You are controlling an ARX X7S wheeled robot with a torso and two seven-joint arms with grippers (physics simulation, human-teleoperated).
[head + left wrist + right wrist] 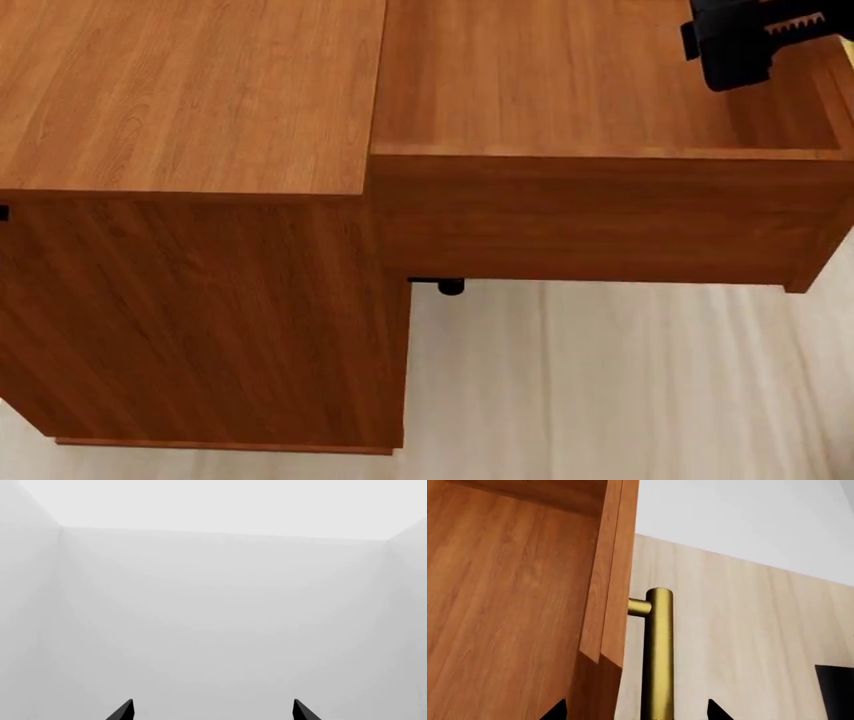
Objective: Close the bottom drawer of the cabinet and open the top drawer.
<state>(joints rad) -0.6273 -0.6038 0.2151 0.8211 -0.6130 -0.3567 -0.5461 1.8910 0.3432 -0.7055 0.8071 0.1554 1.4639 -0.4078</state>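
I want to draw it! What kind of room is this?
Probably a bare simulated indoor room, not a real home: a wooden cabinet with its top drawer pulled out stands on a pale plank floor, with blank white walls around.

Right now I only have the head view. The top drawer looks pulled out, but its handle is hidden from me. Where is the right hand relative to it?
Observer: In the right wrist view, a brass handle runs between the right hand's two fingertips, with a gap on either side.
Operator: So it's not clamped. And the left hand?
Observer: The left hand is open, its tips wide apart, and its camera faces only blank white walls, with no cabinet in sight.
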